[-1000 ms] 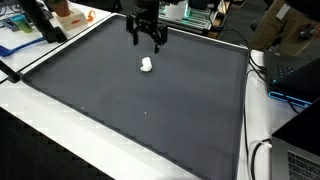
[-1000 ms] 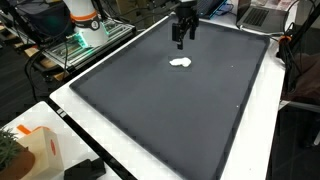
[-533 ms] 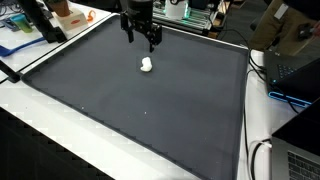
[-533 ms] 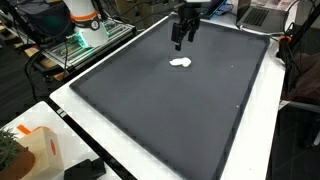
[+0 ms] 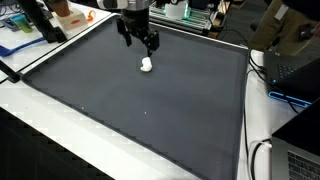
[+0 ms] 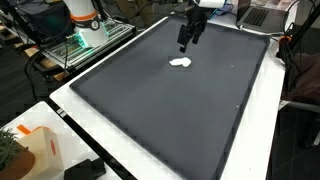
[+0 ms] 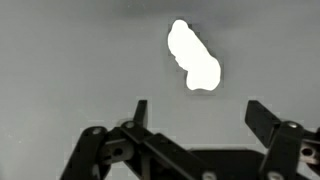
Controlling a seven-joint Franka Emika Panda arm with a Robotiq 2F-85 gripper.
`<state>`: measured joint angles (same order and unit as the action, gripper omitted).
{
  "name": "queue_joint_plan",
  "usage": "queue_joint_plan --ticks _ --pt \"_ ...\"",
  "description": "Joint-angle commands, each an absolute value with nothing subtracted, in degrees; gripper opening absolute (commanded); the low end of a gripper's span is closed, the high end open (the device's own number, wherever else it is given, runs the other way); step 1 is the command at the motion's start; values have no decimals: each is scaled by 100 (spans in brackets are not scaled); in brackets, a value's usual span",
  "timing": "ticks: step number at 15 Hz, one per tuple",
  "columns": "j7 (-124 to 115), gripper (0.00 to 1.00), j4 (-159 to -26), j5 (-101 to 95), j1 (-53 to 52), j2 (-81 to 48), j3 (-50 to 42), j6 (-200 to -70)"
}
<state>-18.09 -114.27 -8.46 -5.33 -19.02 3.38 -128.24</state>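
The claw [image 5: 141,44] has drifted slightly sideways and tilted a little. In an exterior view it no longer hangs straight but leans [image 6: 185,44], its tips slanting down toward the white lump [image 6: 181,62].

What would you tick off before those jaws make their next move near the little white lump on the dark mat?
1. Jaws open: ok, they stand wide apart in the wrist view.
2. Jaws empty: ok, nothing sits between them.
3. White lump in sight: ok, it shows plainly in all three views.
4. Lump between the jaws: not ok, it lies ahead of them and untouched.
5. Room around the lump: ok, it lies alone on the dark mat.
6. How soft or firm the lump is: cannot tell.
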Motion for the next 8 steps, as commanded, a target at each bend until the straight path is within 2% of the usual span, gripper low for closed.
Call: queue_joint_plan --ticks 1,8 --pt "-1265 100 -11052 -259 -457 -2163 400 -12542" --pt "-1753 100 -10795 -326 -654 -2305 237 -12394"
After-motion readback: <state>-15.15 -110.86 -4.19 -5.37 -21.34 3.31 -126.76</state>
